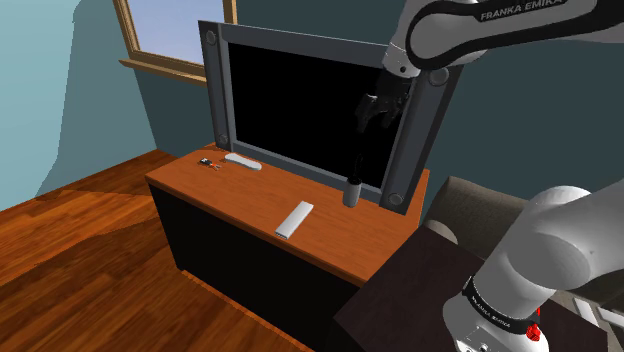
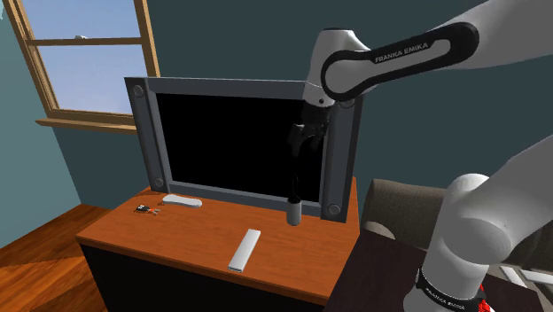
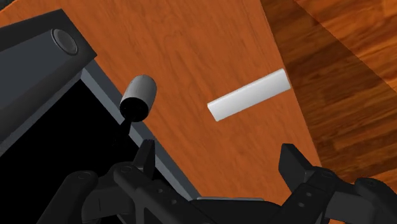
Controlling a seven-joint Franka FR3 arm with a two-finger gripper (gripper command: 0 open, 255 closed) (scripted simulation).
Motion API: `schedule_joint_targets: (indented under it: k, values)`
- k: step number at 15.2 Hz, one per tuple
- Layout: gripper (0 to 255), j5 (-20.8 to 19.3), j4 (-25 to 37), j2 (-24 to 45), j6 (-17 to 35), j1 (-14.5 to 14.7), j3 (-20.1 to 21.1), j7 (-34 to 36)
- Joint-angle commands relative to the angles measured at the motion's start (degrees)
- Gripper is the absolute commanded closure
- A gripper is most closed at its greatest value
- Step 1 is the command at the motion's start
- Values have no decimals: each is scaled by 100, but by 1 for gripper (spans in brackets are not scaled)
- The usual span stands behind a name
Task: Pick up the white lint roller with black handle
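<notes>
Your end effector (image 3: 217,149) hangs above desk (image 1: 250,205), fingers (image 3: 145,159) apart, nothing between them. Toward desk's front edge you have flat white bar (image 1: 295,218), lying loose. Behind it, lint roller (image 1: 352,190) stands upright just before TV (image 1: 300,100), at its lower corner on shoulder view's right. Long axis vertical: grey roll on desk, thin black handle pointing up. Beyond TV, window (image 1: 170,25).

The lint roller (image 1: 352,192) stands on the cabinet (image 1: 230,198) just before the television (image 1: 300,110), a remote (image 1: 294,219) nearer the front edge
</notes>
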Motion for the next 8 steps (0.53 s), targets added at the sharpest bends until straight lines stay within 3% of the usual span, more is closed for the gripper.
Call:
schedule_joint_targets:
  k: [1, 8]
  values:
    - [0, -70, -50, 351, 366, -94, 2, 122]
    - [0, -373, -120, 1609, 1542, -429, 5, 614]
